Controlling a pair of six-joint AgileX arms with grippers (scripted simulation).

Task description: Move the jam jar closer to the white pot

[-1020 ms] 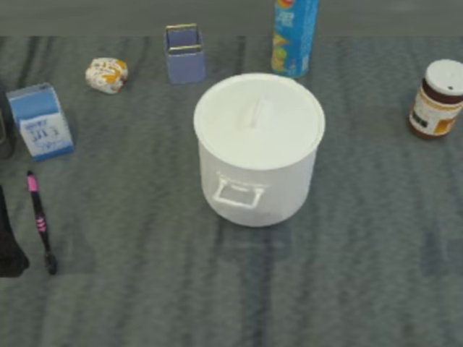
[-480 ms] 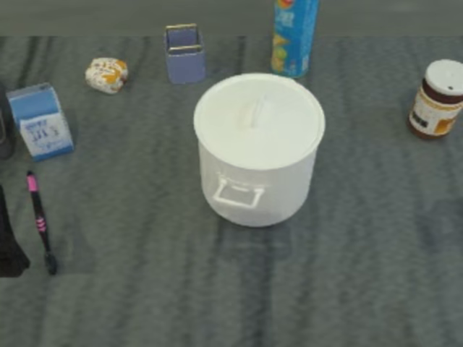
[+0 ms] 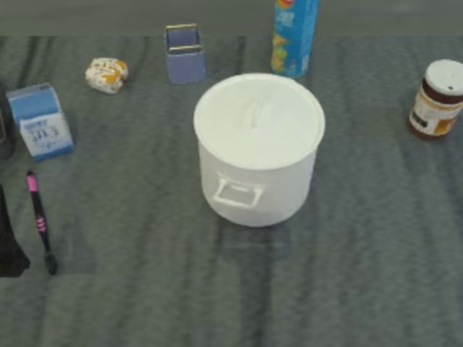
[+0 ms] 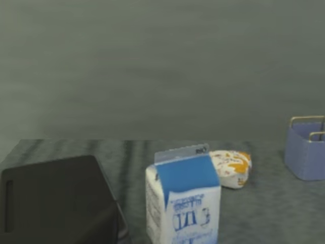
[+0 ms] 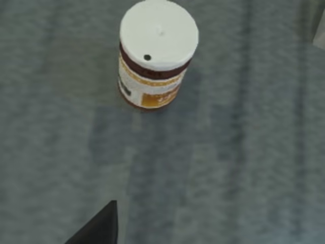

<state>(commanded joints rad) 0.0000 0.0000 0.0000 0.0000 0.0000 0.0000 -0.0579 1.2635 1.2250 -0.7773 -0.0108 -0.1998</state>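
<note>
Right pincer [image 5: 96,229], grip state unclear, shows only wrist-side, on the near side of jam jar [image 5: 157,53].

Jam jar [image 3: 438,99] upright at the table's right edge, well apart from the central, lidded white pot [image 3: 257,148]

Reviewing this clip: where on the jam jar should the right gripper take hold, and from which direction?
Probably from above, fingers closing on opposite sides of the round body just under the white lid. The jam jar stands upright near the table's right edge, nothing touching it, so its sides are free all round. The right wrist view looks down on its lid. The white pot stands well clear.
</note>
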